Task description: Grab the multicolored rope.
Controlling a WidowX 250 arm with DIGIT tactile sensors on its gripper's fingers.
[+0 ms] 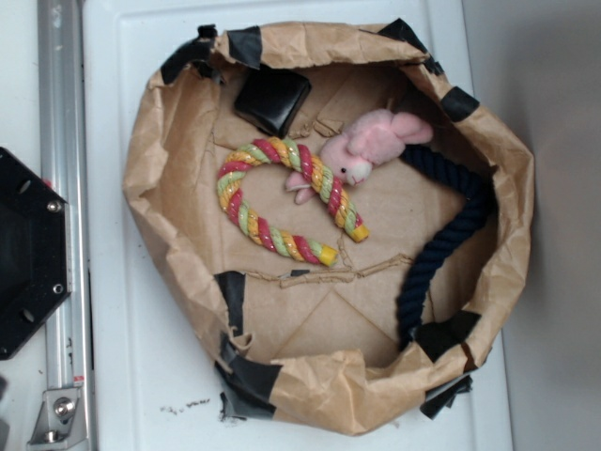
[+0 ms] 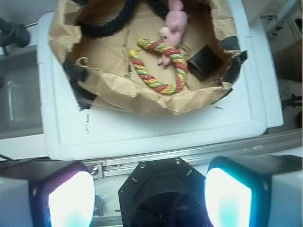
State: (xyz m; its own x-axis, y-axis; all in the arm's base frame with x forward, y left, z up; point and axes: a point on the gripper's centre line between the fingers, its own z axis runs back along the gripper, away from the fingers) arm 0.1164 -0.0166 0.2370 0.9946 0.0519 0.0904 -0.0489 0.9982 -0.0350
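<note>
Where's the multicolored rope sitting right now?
Exterior view: the multicolored rope lies curved on the paper nest floor, left of centre, touching the pink plush toy, below the black box.

A: Basket wall [image 1: 150,160]?
B: Crumpled brown paper, matt, patched with glossy black tape [image 1: 246,376].
A: Contents?
B: Multicolored rope [image 1: 246,218], twisted strands, glossy sheen; navy rope [image 1: 449,246], matt fibre; pink toy [image 1: 376,143], fuzzy plush; black block [image 1: 272,99], smooth.
A: Table [image 1: 150,376]?
B: Smooth white plastic; brushed metal rail [image 1: 62,141] along one edge.
</note>
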